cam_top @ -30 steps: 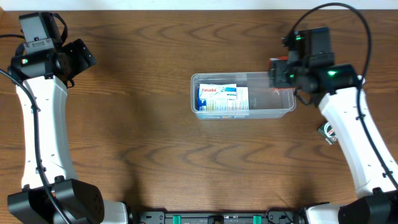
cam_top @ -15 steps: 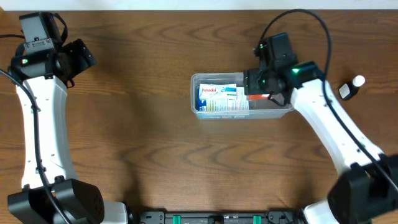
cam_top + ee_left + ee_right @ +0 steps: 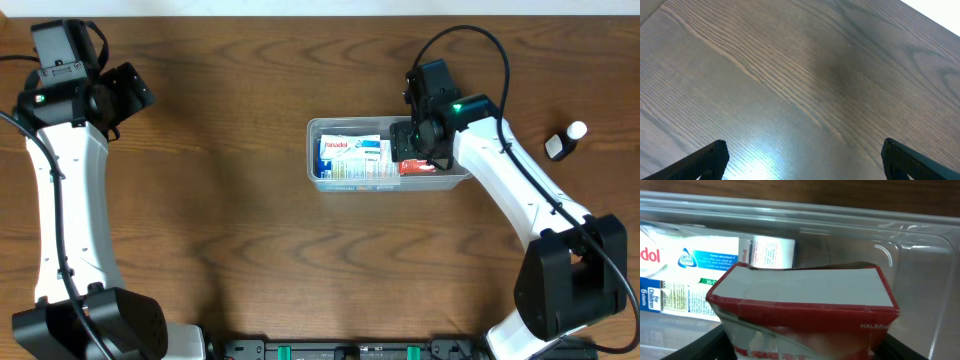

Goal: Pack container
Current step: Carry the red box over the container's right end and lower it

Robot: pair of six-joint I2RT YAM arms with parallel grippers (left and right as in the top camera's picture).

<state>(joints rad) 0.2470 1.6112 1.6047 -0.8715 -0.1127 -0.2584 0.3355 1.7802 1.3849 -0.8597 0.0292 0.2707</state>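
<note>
Brown wood-grain table (image 3: 250, 250), seen from above, with my two arms over it. My right gripper (image 3: 416, 158) is clamped on a red box (image 3: 805, 297) with a pale grey top, one finger on either side of it. Directly below this gripper sits the container (image 3: 345, 121), clear plastic. The red box is within its walls at the end under the gripper; I cannot tell whether the box touches the floor. Just past the gripper, in the container's other end, a blue-and-white box (image 3: 358, 160) lies flat, close beside the red one. Well away on the gripper's opposite side, outside the container, a small black bottle (image 3: 566, 140) lies on the table. My left gripper (image 3: 804, 150) is far from all this, jaws spread wide, with wood beneath it.
</note>
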